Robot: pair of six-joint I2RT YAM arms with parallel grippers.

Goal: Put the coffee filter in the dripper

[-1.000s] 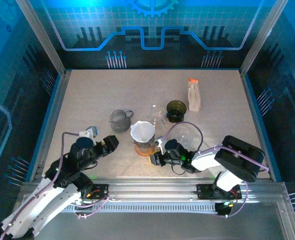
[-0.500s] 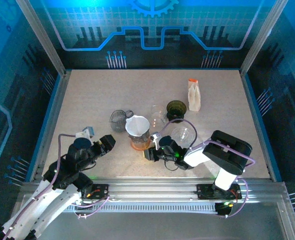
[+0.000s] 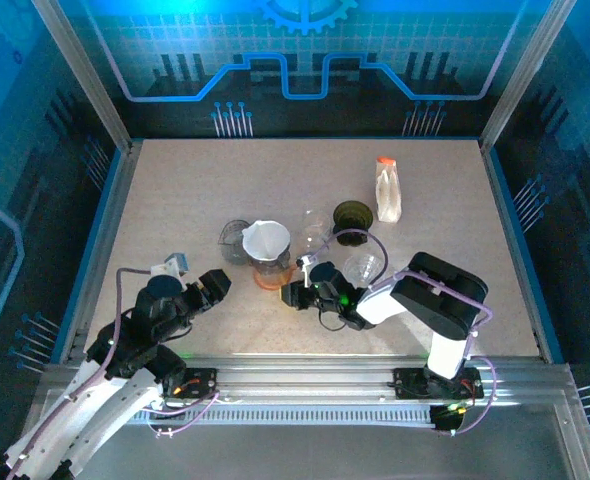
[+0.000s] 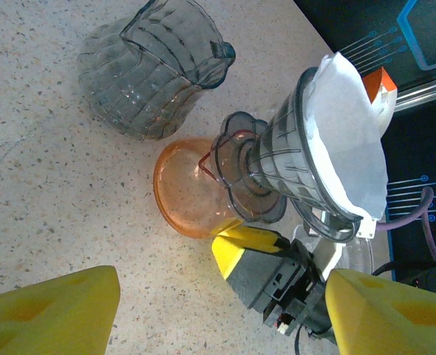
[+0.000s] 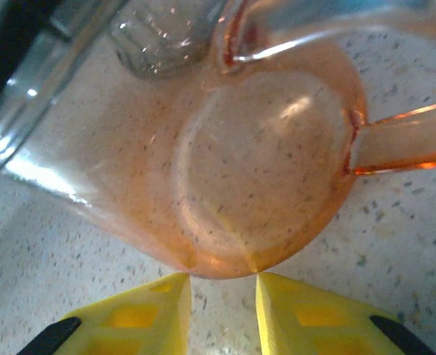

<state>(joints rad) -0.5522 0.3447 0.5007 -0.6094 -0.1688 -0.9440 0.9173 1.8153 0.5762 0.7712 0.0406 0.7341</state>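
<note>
Right gripper point(image 5: 222, 285) fingers are seen drawn close together, with a slim gap between the yellow tips, which are set against the lower edge of the orange-tinted glass server point(image 5: 262, 170). Whether that edge is actually pinched cannot be told. On the server a clear grey ribbed plastic cone dripper point(image 4: 292, 159) is seated, and the white paper coffee filter point(image 4: 351, 126) is lodged inside it, its upper rim standing above the dripper's rim on one side.

From above, this stack is found near the middle of the speckled beige table point(image 3: 205, 190), just ahead of the right gripper. A smoky grey ribbed glass pitcher point(image 3: 235, 241) stands just beside it on the left. Two clear glass cups are placed to the right — one point(image 3: 315, 230) beside the filter, the other point(image 3: 363, 268) close to the right arm's cable. Farther back, a dark green round bowl-shaped vessel point(image 3: 352, 215) and a white pouch with an orange top point(image 3: 388, 192) are set.

Left gripper point(image 3: 215, 283) is held apart from the stack on its left, yellow fingers point(image 4: 55, 310) spread wide — nothing is held between them.
</note>
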